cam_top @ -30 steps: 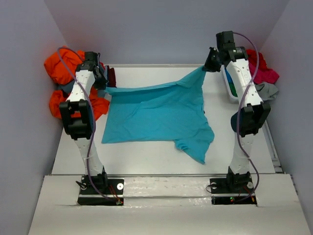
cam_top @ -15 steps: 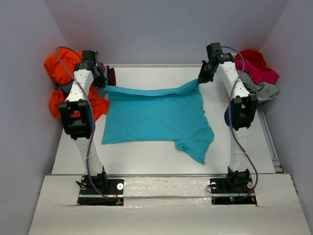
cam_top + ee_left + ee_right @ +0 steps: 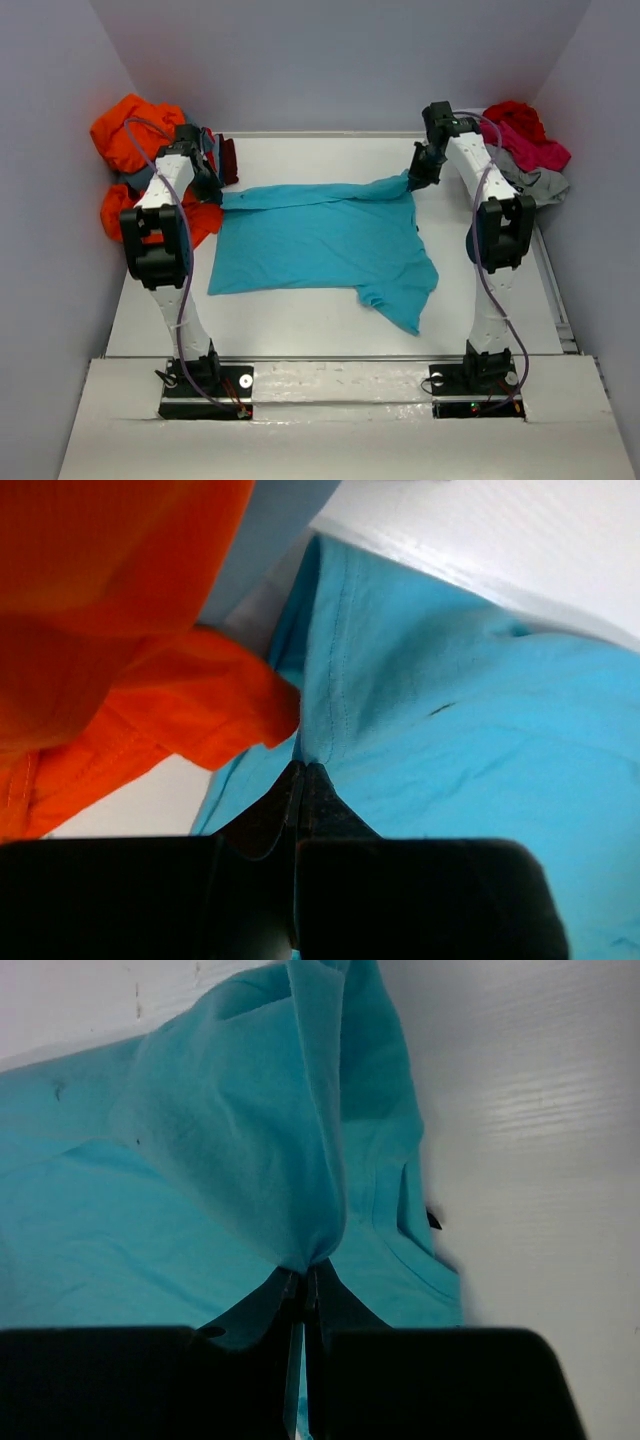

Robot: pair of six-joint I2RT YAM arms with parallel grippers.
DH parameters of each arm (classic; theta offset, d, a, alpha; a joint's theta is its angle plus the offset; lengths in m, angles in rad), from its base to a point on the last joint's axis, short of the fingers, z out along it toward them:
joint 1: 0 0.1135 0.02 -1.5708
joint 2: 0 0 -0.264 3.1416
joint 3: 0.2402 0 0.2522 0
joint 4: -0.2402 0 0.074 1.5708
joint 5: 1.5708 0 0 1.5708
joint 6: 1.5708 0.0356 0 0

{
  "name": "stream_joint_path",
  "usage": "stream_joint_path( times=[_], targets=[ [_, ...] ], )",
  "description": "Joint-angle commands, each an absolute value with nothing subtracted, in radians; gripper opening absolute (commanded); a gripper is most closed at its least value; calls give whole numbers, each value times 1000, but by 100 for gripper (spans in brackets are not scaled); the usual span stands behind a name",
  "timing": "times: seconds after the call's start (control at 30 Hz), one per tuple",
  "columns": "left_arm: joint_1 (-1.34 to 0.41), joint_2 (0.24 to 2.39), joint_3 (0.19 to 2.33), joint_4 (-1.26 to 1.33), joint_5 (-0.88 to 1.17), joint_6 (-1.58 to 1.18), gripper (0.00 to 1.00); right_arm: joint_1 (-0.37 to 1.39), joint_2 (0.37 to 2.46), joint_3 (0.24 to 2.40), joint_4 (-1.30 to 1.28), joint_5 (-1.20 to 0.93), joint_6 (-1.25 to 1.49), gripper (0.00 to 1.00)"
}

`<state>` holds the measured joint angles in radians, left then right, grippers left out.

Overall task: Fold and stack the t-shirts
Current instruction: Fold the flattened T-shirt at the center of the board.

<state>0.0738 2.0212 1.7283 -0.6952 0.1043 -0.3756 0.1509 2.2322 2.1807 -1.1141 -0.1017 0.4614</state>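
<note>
A turquoise t-shirt (image 3: pixel 320 240) lies spread on the white table, its far edge lifted at both corners. My left gripper (image 3: pixel 213 192) is shut on the shirt's far left corner (image 3: pixel 320 730), with orange cloth (image 3: pixel 150 680) right beside it. My right gripper (image 3: pixel 418 178) is shut on the far right corner, where a fold of turquoise cloth (image 3: pixel 290 1160) hangs from the pinch (image 3: pixel 308 1268). The shirt's near right part trails to a point (image 3: pixel 405 310) toward the front of the table.
Orange t-shirts (image 3: pixel 130 130) and a maroon one (image 3: pixel 228 160) are heaped at the far left by the left arm. Red, pink and grey shirts (image 3: pixel 525 145) are piled at the far right. Grey walls close in on both sides and behind.
Both grippers have come toward me and down with the shirt's far edge. The right one lowered its corner; the raised cloth now lies flatter and nearer.
</note>
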Motion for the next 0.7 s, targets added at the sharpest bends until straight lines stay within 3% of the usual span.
stream_joint_path(
  times=[0.0,0.13,0.43,0.67],
  targets=[
    [78,1881,1658,-716,123,-365,6,146,2086,2077,-1123,-109,459,7],
    [87,1861,1643,-718,126,-368,6,146,2022,1994,-1120,-83,454,7],
    [97,1836,1700,-756,135,-367,6,146,2009,2072,-1190,-84,448,7],
    [115,1821,1634,-750,138,-365,6,146,1980,1997,-1203,-94,436,7]
  ],
)
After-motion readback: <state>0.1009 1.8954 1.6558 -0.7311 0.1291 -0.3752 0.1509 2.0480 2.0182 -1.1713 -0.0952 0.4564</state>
